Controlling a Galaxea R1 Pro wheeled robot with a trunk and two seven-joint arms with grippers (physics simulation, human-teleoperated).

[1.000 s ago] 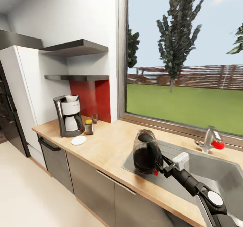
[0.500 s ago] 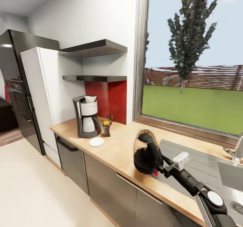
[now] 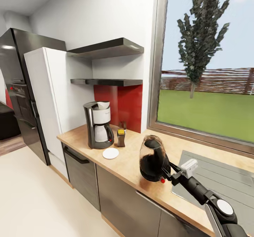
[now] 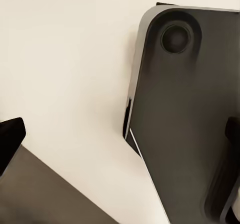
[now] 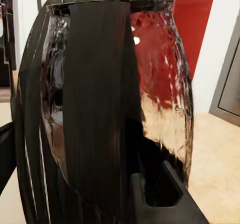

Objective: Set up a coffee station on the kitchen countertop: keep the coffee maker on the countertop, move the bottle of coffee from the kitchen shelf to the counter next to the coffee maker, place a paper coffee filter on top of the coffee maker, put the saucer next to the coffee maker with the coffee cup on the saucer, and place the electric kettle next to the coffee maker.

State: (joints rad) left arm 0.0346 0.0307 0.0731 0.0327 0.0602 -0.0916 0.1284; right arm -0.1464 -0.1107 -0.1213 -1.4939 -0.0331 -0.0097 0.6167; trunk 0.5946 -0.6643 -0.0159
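- Head view showed a wooden table [image 3: 130, 166] running under a big window [image 3: 208, 71], with a black fridge [image 3: 17, 89] at its far end.
- Two dark shelves [image 3: 106, 48] hung on the wall above a red panel [image 3: 123, 104].
- The coffee maker [image 3: 98, 129] stood on the table below the shelves, with a paper filter [image 3: 102, 105] in its top.
- The electric kettle [image 3: 152, 158] was held above the table, near its front edge and well apart from the coffee maker.
- The right gripper [image 3: 165, 171] had its fingers closed on the kettle's handle side; right wrist view showed the kettle [image 5: 105, 104] very close.
- The bottle of coffee [image 3: 121, 137] stood just beside the coffee maker.
- The white saucer [image 3: 110, 153] lay on the table in front of the bottle.
- The left gripper: I cannot tell its state.
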